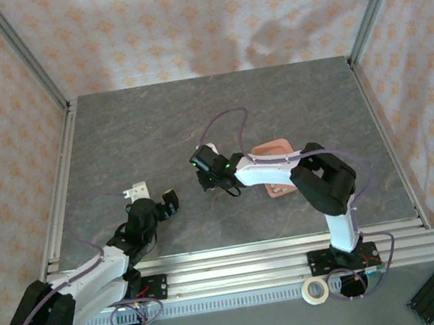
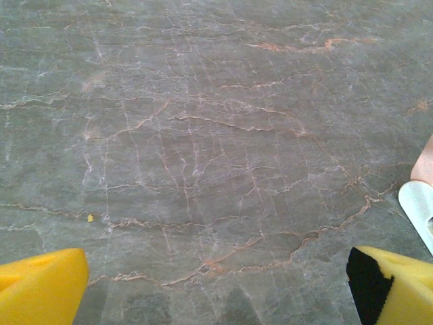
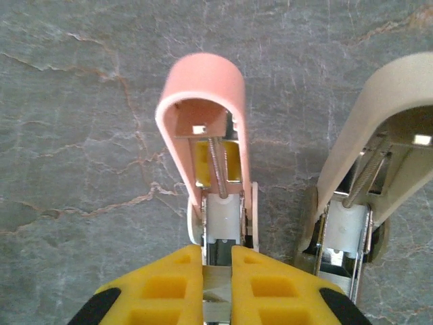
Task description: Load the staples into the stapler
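The right gripper [image 3: 217,256] has matt yellow plastic fingers [image 3: 162,288]. Just ahead of them the pink stapler [image 3: 203,88] shows a smooth satin plastic shell over a shiny metal spring [image 3: 218,166]; the beige stapler [image 3: 385,101] to their right looks alike. The table [image 3: 67,135] resembles matt veined stone.

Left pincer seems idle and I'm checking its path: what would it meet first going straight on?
Likely just bare table: nothing lies between the left pincer's open fingers. A pink-and-white object sits off right, outside that line, though depth is unclear.
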`<state>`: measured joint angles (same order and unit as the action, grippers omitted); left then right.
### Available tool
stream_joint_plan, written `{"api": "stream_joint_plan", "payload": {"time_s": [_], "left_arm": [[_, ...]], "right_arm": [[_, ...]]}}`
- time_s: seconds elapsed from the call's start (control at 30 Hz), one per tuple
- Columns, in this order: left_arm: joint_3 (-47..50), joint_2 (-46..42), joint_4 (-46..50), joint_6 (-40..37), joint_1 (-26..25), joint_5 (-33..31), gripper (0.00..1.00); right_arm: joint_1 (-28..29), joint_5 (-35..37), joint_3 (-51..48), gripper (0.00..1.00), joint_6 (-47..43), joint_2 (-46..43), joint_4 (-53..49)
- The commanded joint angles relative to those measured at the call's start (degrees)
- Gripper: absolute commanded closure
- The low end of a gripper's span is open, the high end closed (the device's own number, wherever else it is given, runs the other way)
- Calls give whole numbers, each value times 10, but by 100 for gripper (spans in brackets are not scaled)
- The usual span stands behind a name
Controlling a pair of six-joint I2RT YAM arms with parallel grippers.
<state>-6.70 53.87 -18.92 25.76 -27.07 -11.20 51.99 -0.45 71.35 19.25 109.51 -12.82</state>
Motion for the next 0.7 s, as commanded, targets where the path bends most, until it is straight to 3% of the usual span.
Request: {"api": "stream_joint_plan", "payload": {"time_s": [0.0, 0.4, 0.67], "left_arm": [[-5, 30, -56, -21, -2, -8, 2], [-37, 127, -133, -69, -1, 24, 2], [-49, 147, -146, -106, -2, 25, 2]], "right_arm": [[3, -5, 11, 87, -8, -37, -10], [1, 19, 3, 86, -25, -55, -21], [-3, 31, 12, 87, -44, -27, -27]]}}
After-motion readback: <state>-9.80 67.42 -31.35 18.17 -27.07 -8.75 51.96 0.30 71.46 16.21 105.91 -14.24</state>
